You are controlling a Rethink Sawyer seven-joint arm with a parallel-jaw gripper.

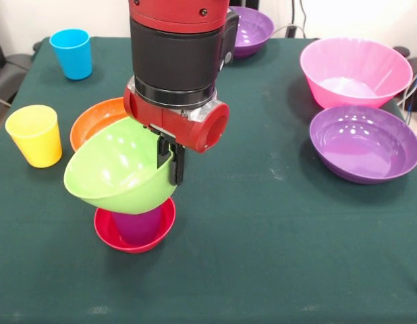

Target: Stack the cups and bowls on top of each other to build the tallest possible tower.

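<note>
My gripper (169,158) is shut on the rim of the lime green bowl (117,169), which hangs tilted with its opening turned up and toward the camera. The green bowl sits on or just above the purple cup (137,225); I cannot tell if they touch. The purple cup stands upright inside the small red bowl (134,233). The wide orange bowl (94,121) lies behind the green bowl, partly hidden. The yellow cup (35,135) stands at the left, the blue cup (71,53) at the far left. The small orange bowl is out of view.
The big pink bowl (355,71) stands at the far right with a purple bowl (364,143) in front of it. A second purple bowl (251,30) sits at the far edge behind the arm. Cables lie past the table's far right corner.
</note>
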